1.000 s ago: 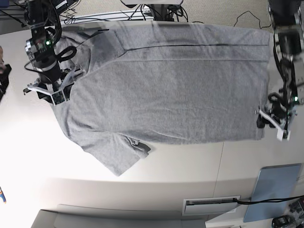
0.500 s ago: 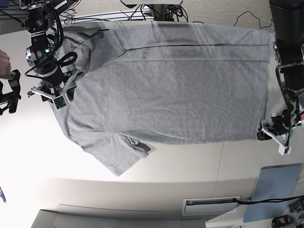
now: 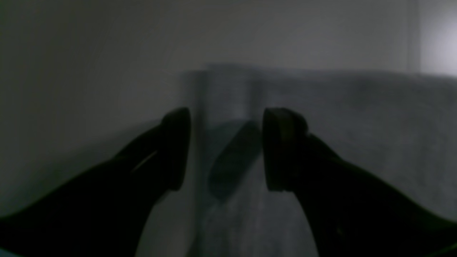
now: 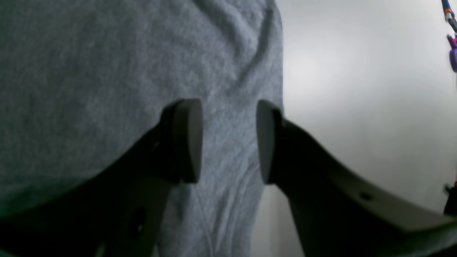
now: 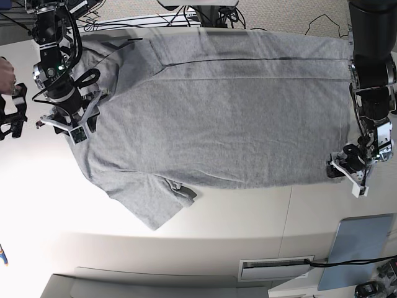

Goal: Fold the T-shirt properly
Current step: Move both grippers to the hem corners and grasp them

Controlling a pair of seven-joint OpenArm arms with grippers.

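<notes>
The large heather-grey cotton T-shirt [image 5: 217, 108] is lying spread flat on the white tabletop [image 5: 49, 205]. Risk: either gripper may be catching only one fabric layer, skewing the fold. The right gripper [image 5: 67, 126] is straddling the shoulder edge, jaws spread, empty; the left gripper [image 5: 347, 174] is straddling the hem corner, likewise spread.

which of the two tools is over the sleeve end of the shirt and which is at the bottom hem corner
The right tool sits at the sleeve end of the T-shirt. The left tool is at the bottom hem corner, where the cloth edge runs straight.
</notes>
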